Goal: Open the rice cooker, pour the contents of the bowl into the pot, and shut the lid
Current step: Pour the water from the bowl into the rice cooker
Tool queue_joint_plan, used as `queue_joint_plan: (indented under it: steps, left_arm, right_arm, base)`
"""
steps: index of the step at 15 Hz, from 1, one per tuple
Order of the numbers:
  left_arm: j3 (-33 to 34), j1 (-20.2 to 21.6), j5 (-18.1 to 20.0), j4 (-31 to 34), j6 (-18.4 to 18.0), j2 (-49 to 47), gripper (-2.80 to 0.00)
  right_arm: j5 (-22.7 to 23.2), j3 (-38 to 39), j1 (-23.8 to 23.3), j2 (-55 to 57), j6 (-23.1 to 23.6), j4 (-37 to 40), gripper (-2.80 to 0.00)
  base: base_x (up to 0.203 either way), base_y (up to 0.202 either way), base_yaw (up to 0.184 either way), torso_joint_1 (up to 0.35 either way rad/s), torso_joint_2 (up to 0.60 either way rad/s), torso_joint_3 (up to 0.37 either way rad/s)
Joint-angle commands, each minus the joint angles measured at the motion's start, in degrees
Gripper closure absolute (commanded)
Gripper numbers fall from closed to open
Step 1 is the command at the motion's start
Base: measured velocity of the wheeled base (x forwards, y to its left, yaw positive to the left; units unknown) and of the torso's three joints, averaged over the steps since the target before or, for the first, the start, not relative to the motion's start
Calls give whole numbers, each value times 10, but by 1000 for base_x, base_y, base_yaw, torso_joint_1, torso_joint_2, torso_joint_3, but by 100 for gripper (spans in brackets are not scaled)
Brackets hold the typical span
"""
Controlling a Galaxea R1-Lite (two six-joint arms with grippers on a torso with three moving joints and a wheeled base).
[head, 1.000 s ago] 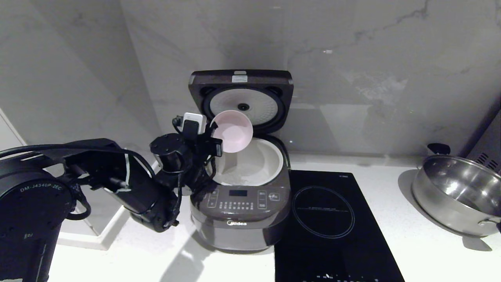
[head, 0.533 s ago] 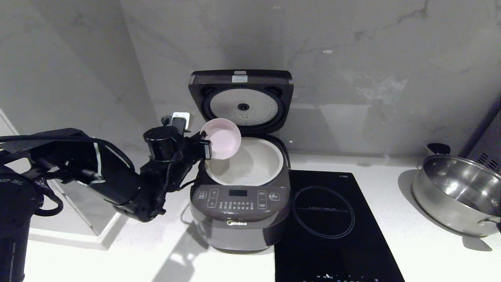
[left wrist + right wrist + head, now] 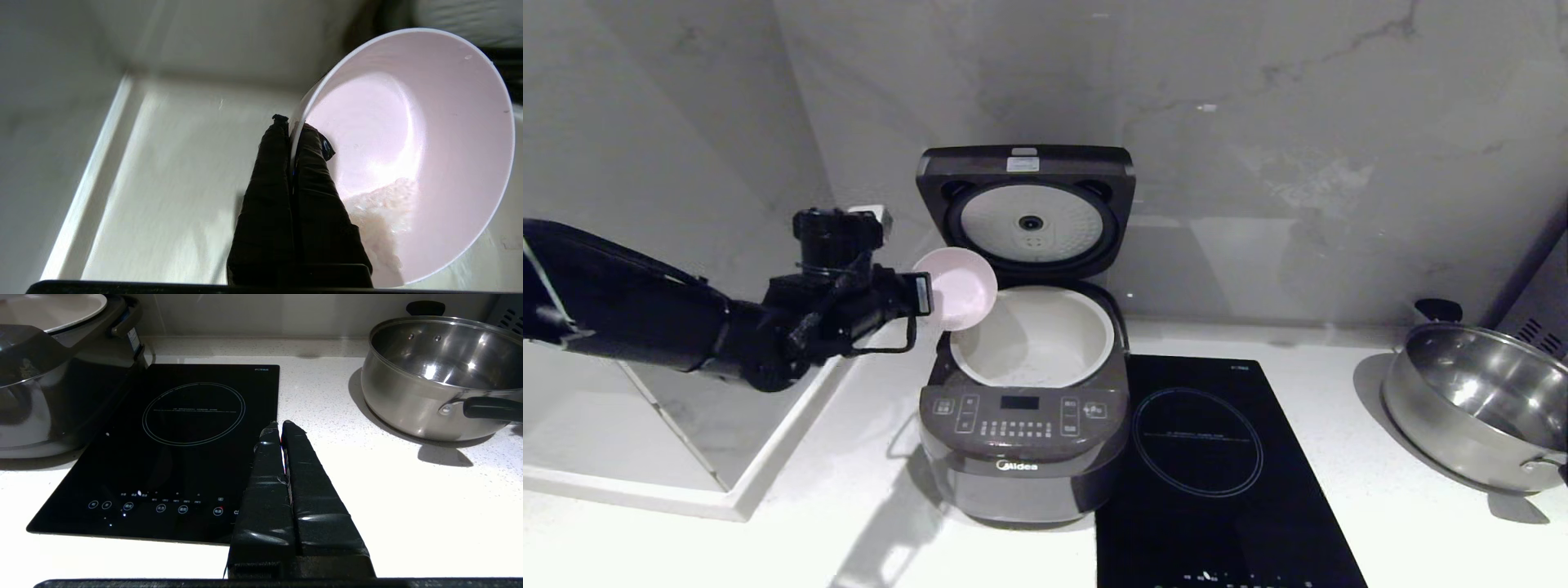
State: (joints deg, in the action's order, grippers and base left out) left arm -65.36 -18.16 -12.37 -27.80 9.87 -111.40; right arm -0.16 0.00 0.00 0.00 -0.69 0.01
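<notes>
The rice cooker stands mid-counter with its lid hinged upright, white dimpled disc facing me. The cream pot lies uncovered inside. My left gripper is shut on the rim of the pink bowl, which hangs tilted just over the cooker's left edge. In the left wrist view the fingertips pinch the bowl wall at the left gripper, and some whitish contents cling low inside it. My right gripper is shut and empty, low over the counter beside the hob, outside the head view.
A flat black hob lies right of the cooker. A steel pan with black handles stands at the far right. A white raised ledge sits under the left arm. The marble wall rises right behind the lid.
The left arm has swung left and back, carrying the bowl from above the pot's middle to the cooker's left edge; its wrist has rolled. The right arm stays still.
</notes>
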Motion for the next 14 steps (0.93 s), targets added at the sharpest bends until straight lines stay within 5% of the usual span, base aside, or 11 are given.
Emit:
queue_joint_plan:
  steps: [1,8,14]
  left_arm:
    - [-30,16,9,119,10,39,0]
    - [-58,93,97,329,34,104,0]
    - [12,144,150,374,2,134,0]
  right_arm:
    - [0,0,0,0,0,0,0]
    - [0,0,0,0,0,0,0]
    - [0,0,0,0,0,0,0]
  base:
    - [0,0,0,0,0,0]
    - [0,0,0,0,0,0]
    - [0,0,0,0,0,0]
